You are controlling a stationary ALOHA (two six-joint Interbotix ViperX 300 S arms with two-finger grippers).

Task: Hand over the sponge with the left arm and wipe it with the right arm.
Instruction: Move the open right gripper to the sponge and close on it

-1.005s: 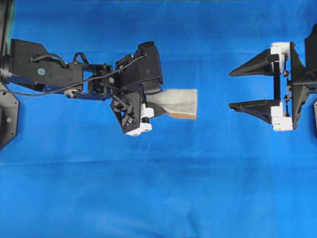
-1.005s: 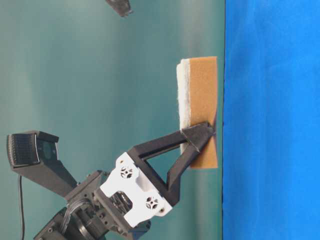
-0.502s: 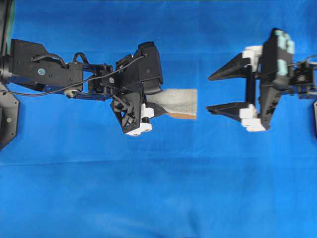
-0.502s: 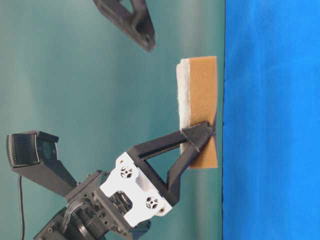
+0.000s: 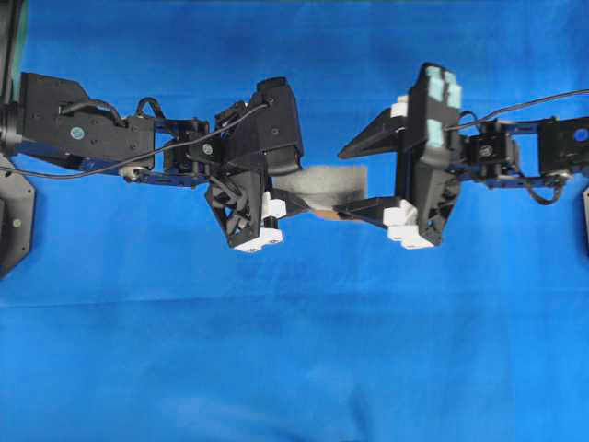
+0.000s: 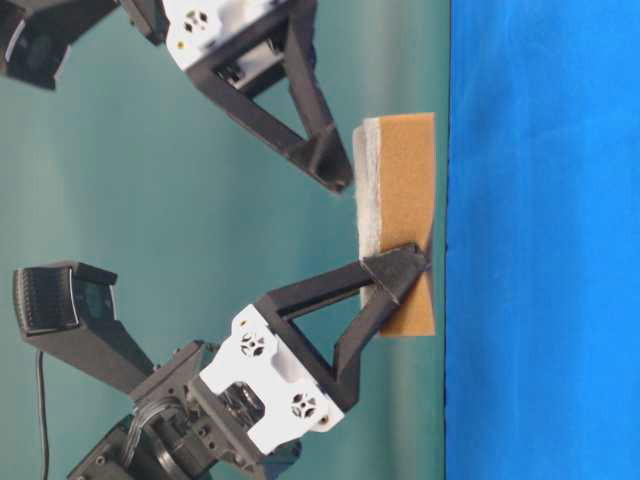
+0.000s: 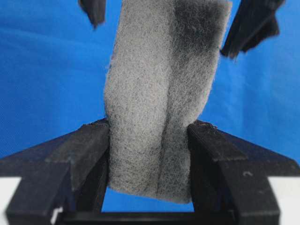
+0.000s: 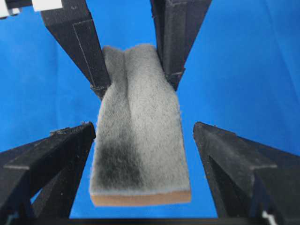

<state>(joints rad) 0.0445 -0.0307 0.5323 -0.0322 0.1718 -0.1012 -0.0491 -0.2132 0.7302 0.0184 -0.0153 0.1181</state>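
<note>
The sponge is held level above the blue cloth, whitish-grey face up with its orange-brown layer along the near side. My left gripper is shut on its left end, and both pads press into the soft sides. My right gripper, with teal tape on its housing, is open. Its two fingers straddle the sponge's free right end, with a gap of blue showing on each side. In the table-level view one right finger hangs just beside the whitish face.
Blue cloth covers the whole table below both arms. The left arm's base plate sits at the left edge. A teal backdrop stands behind the arms in the table-level view.
The right arm has travelled left from the right edge, and its open jaws now stand around the sponge's free end. The left arm and the sponge have stayed still.
</note>
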